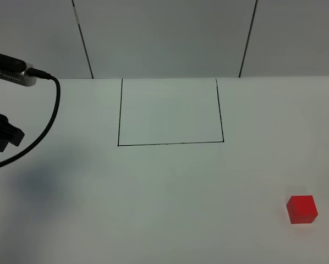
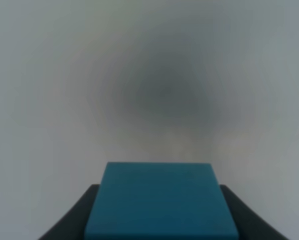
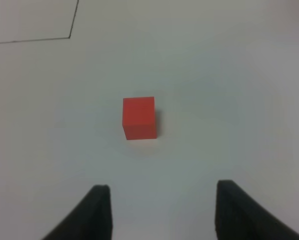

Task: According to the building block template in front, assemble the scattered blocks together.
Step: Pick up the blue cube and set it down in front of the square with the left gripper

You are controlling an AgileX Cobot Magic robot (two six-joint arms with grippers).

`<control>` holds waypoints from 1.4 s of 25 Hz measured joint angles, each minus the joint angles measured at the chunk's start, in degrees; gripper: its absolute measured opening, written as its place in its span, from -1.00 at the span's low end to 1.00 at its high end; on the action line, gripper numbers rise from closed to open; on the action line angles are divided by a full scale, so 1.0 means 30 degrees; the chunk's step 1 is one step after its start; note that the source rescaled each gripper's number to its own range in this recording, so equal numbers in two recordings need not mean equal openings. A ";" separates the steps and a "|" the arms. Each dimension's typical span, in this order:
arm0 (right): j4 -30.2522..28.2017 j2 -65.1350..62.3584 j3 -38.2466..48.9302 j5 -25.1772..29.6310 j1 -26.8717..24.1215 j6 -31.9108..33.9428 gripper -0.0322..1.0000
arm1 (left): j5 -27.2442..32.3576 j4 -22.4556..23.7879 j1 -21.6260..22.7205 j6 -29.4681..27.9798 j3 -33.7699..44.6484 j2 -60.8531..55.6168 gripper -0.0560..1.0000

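**Cyan cube (image 2: pixel 162 200) gripped, red cube (image 3: pixel 139 117) loose**

Over the desk (image 1: pixel 164 187), left side, your left jaws clamp it, seemingly lifted; the view blurs. Your right jaws stand apart, empty, short of the red one. Likely light, rigid: pinch opposite flat faces.

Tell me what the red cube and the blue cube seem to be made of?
Red cube: probably painted wood or hard plastic; even matte colour, crisp edges, no shine.
Cyan-blue cube: looks alike, flat matte face without glare, though blurry.
No grain or seams show, so it stays a guess.
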 joint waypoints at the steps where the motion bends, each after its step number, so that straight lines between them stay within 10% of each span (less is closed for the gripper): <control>1: 0.0000 0.0000 0.0000 0.0000 0.0000 0.0000 -0.81 | 0.0109 -0.0044 0.0000 0.0563 -0.0193 0.0000 -0.89; 22: 0.0000 0.0000 0.0000 0.0000 0.0000 0.0000 -0.81 | 0.0140 -0.4879 0.0000 1.6628 -0.0574 0.3309 -0.89; 35: 0.0000 0.0000 0.0000 0.0000 0.0000 0.0000 -0.81 | 0.1743 -0.2816 -0.2444 1.5667 -0.2750 0.5539 -0.89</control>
